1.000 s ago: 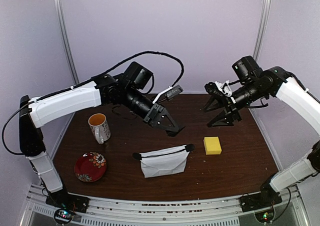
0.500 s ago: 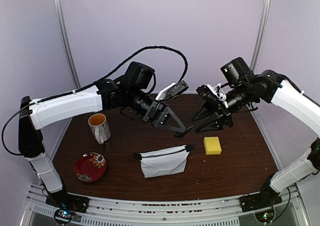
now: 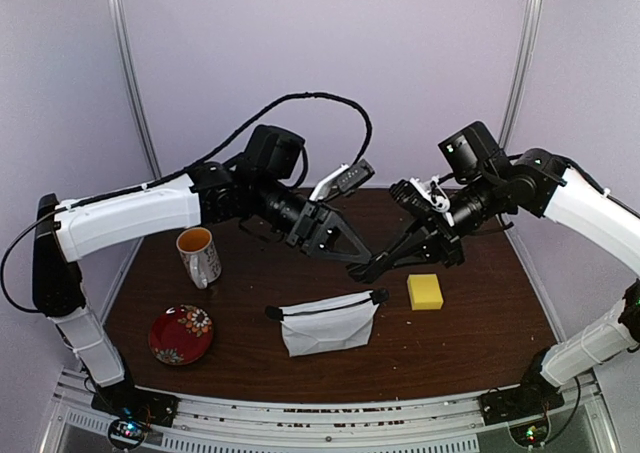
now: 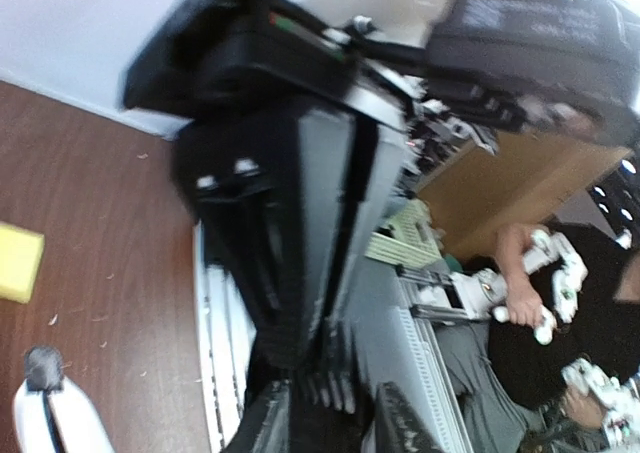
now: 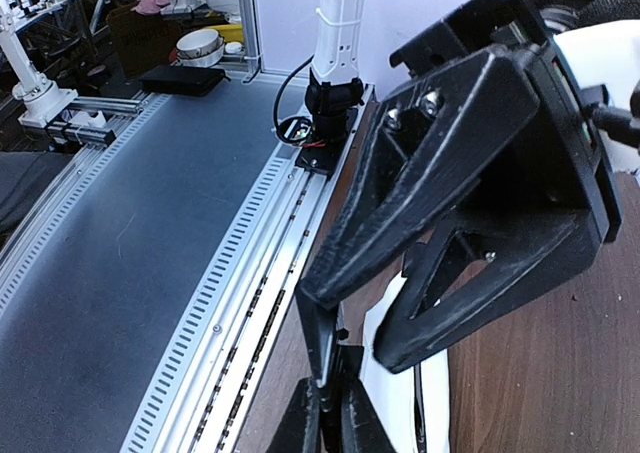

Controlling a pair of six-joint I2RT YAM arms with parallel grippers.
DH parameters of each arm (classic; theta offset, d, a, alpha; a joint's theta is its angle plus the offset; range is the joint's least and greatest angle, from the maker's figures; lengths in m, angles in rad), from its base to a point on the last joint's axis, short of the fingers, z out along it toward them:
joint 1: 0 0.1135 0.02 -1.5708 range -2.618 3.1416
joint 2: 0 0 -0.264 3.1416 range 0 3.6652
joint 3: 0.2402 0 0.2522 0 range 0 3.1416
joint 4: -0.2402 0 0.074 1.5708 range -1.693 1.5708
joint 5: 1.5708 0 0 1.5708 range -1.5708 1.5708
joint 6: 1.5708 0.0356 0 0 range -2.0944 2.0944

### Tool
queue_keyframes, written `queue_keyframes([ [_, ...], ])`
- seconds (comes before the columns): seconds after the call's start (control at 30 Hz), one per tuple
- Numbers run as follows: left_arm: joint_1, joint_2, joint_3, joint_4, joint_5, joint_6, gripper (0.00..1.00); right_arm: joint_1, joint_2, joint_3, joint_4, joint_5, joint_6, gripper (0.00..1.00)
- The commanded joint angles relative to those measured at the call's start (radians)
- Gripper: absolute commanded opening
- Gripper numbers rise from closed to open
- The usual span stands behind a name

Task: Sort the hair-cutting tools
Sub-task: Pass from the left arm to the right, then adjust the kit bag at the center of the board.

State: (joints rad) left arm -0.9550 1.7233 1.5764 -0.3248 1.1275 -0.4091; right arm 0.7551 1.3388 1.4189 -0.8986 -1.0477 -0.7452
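Both grippers meet in mid-air above the brown table [image 3: 470, 343], just over the white pouch [image 3: 328, 323]. Between them is a small black toothed piece [image 4: 335, 373], one of the hair-cutting tools. My right gripper [image 3: 380, 268] is shut on its thin edge [image 5: 322, 343], fingertips pressed together around it [image 5: 330, 423]. My left gripper [image 3: 362, 261] reaches in from the left with its jaws parted [image 4: 335, 428]. In the right wrist view one left finger [image 5: 420, 193] still rests against the piece and the other stands off it.
A yellow sponge block [image 3: 424, 291] lies right of the pouch. A patterned mug [image 3: 199, 256] and a red flowered plate [image 3: 181, 333] stand at the left. The pouch's zipper end [image 4: 42, 368] shows below the left wrist.
The right arm swung left and down to the left gripper and shut on the black piece. The left jaws, shut on it before, have parted.
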Motion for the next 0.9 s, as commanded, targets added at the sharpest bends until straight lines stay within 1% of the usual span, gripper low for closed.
queue_keyframes([
  [0.0,0.036,-0.116,-0.035,-0.106,-0.29,0.03,0.35,0.008,-0.01,-0.001,-0.056,0.063,-0.038,0.0],
  [0.07,0.06,-0.187,-0.118,-0.107,-0.426,-0.03,0.36,0.009,0.005,0.011,-0.084,0.114,-0.045,0.0],
  [0.13,0.077,-0.262,-0.191,-0.145,-0.62,-0.111,0.38,0.013,0.026,0.021,-0.093,0.177,-0.026,0.0],
  [0.17,0.087,-0.295,-0.218,-0.201,-0.716,-0.138,0.37,0.017,0.04,0.028,-0.099,0.206,-0.022,0.0],
  [0.2,0.096,-0.342,-0.244,-0.298,-0.832,-0.174,0.36,0.022,0.058,0.038,-0.106,0.233,-0.013,0.0],
  [0.23,0.103,-0.381,-0.282,-0.345,-0.922,-0.201,0.36,0.028,0.076,0.048,-0.106,0.266,0.004,0.0],
  [0.27,0.109,-0.427,-0.334,-0.353,-0.978,-0.23,0.38,0.038,0.095,0.06,-0.112,0.291,0.012,0.0],
  [0.33,0.116,-0.513,-0.459,-0.3,-0.992,-0.295,0.42,0.057,0.14,0.087,-0.131,0.33,0.016,0.0],
  [0.4,0.116,-0.573,-0.576,-0.226,-0.96,-0.371,0.43,0.079,0.19,0.116,-0.145,0.366,0.024,0.0],
  [0.5,0.116,-0.617,-0.704,-0.143,-0.898,-0.471,0.45,0.103,0.274,0.169,-0.172,0.411,0.038,0.0],
  [0.6,0.116,-0.64,-0.808,-0.047,-0.873,-0.536,0.45,0.118,0.339,0.205,-0.181,0.435,0.065,0.0],
  [0.7,0.116,-0.636,-0.877,0.052,-0.858,-0.579,0.46,0.131,0.375,0.213,-0.162,0.47,0.093,0.0],
  [0.87,0.116,-0.545,-0.876,0.132,-0.771,-0.567,0.45,0.149,0.402,0.233,-0.175,0.516,0.092,0.0],
])
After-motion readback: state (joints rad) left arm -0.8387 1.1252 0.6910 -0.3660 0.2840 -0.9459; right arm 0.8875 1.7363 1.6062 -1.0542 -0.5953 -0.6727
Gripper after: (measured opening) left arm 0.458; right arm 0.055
